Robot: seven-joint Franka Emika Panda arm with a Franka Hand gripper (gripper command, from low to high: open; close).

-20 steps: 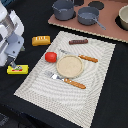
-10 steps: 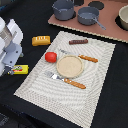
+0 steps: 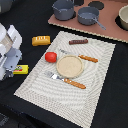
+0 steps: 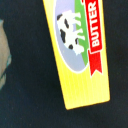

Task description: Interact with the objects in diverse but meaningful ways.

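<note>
The yellow labelled bar (image 3: 21,69) lies on the black table at the exterior view's left. It fills the wrist view (image 4: 80,55), with a cow picture and the word BUTTER. My gripper (image 3: 10,69) hangs right beside the bar's left end; its fingers are visible below the white hand. The red tomato (image 3: 50,57) sits on the striped placemat (image 3: 95,95). The orange bread block (image 3: 41,40) lies just off the mat. The thin brown stick (image 3: 78,42) lies on the mat's far edge. A grey long-handled pot (image 3: 88,15) stands on the brown board.
A tan plate (image 3: 70,66) sits mid-mat, with an orange-handled knife (image 3: 87,58) and fork (image 3: 69,80) on either side of it. A second grey pot (image 3: 63,9) and a dark burner (image 3: 96,5) are on the brown board (image 3: 107,32) at the back.
</note>
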